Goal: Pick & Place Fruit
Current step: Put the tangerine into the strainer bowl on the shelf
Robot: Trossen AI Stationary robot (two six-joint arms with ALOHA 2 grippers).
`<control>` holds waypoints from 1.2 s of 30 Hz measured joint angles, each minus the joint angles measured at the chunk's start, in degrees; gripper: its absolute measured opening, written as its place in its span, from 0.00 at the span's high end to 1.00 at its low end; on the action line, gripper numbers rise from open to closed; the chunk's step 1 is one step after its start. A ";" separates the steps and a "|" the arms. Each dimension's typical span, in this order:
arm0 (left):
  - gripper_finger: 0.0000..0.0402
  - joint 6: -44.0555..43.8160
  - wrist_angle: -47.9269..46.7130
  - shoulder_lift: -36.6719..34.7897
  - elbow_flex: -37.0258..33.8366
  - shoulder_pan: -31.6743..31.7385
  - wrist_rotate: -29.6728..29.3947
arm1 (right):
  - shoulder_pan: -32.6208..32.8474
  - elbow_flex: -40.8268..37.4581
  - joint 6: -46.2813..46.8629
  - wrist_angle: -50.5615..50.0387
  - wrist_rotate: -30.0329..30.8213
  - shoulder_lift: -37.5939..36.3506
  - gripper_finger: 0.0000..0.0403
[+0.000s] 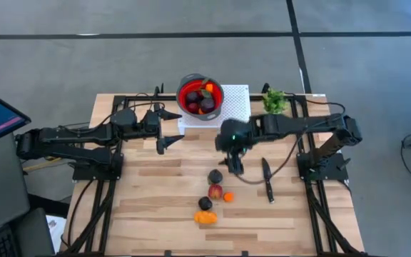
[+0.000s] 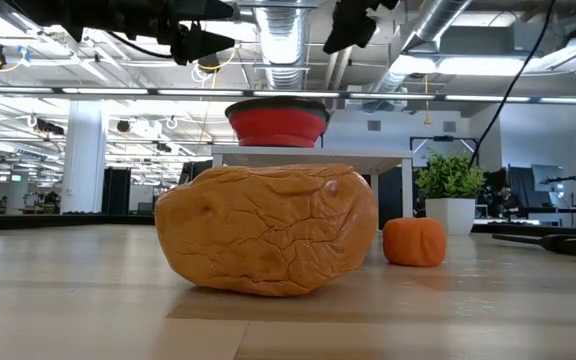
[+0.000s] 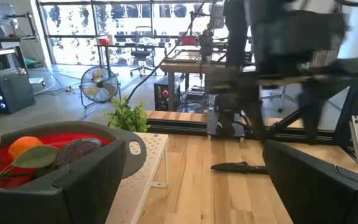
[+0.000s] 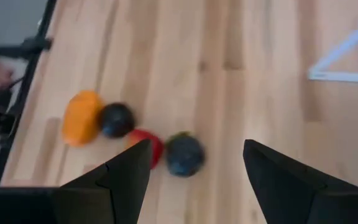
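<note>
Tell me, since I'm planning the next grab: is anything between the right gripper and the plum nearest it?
Nothing visible. The right gripper, fingers apart and empty, hangs above the nearest plum. A red fruit touches the plum's side and might get nudged. The knife lies off to one side.

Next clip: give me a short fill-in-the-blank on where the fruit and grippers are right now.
1. The red bowl stands on a white ____.
2. The right gripper, open, hovers above the nearest ____ on the table.
3. The knife lies on the table nearer the ____ arm.
4. The left gripper is ____ and holds nothing.

Missing words: stand; plum; right; open
</note>
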 joint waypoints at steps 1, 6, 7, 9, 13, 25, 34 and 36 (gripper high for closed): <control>0.07 0.02 0.01 0.00 0.00 -0.01 0.00 | 0.85 0.02 0.00 0.81 0.00 0.72 0.38; 0.07 0.02 0.50 0.00 0.00 0.00 -0.01 | 2.87 0.15 1.18 3.42 2.16 4.42 0.38; 0.07 0.02 0.78 0.00 0.00 0.01 0.00 | 2.90 0.09 2.07 2.80 3.00 5.34 0.38; 0.07 0.02 1.26 -0.02 0.02 0.01 0.00 | 2.70 0.02 4.58 2.77 3.43 7.09 0.38; 0.07 0.02 1.68 0.00 0.02 0.02 0.00 | 2.18 0.09 11.33 2.20 3.41 10.73 0.38; 0.07 0.02 2.07 0.00 0.02 0.02 0.00 | 7.12 0.02 7.87 -12.51 3.15 16.38 0.38; 0.07 0.02 2.45 0.00 0.02 0.01 0.00 | 5.87 0.02 7.73 -10.47 2.99 16.30 0.38; 0.07 0.02 2.45 0.00 0.02 0.01 0.00 | 5.90 0.02 8.07 -10.66 2.97 16.27 0.38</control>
